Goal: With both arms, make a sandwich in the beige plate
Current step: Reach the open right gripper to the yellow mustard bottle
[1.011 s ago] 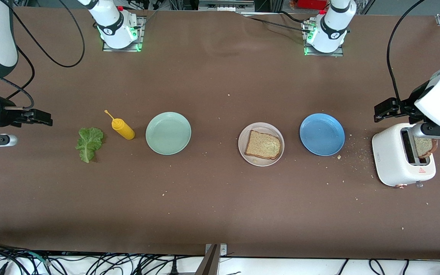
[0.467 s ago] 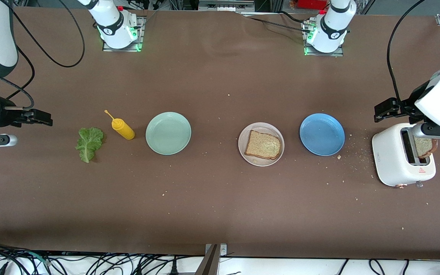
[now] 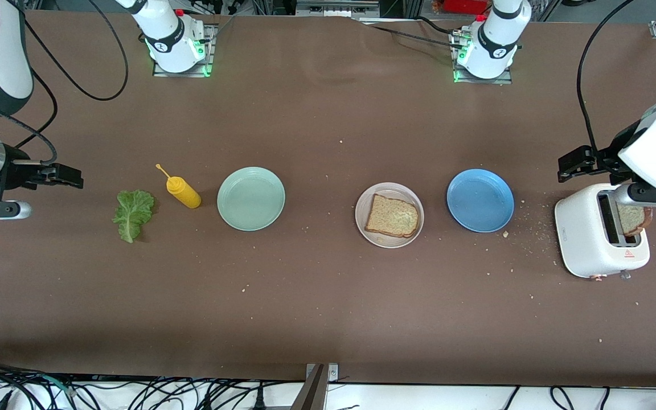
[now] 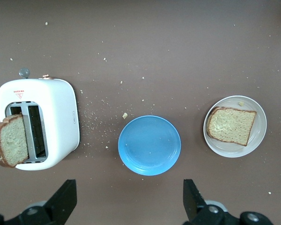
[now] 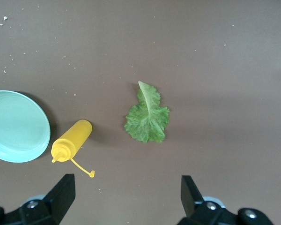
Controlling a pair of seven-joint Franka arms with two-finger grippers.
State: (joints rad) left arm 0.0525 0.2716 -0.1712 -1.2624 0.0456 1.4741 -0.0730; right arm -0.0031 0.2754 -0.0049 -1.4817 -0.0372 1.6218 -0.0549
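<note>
The beige plate (image 3: 386,241) (image 4: 260,137) lies mid-table with one slice of bread (image 3: 392,216) (image 4: 231,125) flat on it. A second slice (image 3: 634,219) (image 4: 10,140) sticks out of the white toaster (image 3: 590,239) (image 4: 56,117) at the left arm's end. The green lettuce leaf (image 3: 132,213) (image 5: 147,117) lies on the table at the right arm's end. My left gripper (image 3: 568,165) (image 4: 130,192) hangs open and empty in the air beside the toaster. Up over the table's end by the lettuce, my right gripper (image 3: 69,175) (image 5: 126,185) is open and empty too.
A blue plate (image 3: 480,200) (image 4: 150,145) lies between the beige plate and the toaster. A mint-green plate (image 3: 251,199) (image 5: 16,126) and a yellow squeeze bottle (image 3: 183,192) (image 5: 72,140) on its side lie between the beige plate and the lettuce. Crumbs dot the table near the toaster.
My right gripper has edged slightly toward the lettuce. The left arm and everything on the table stay as they were.
</note>
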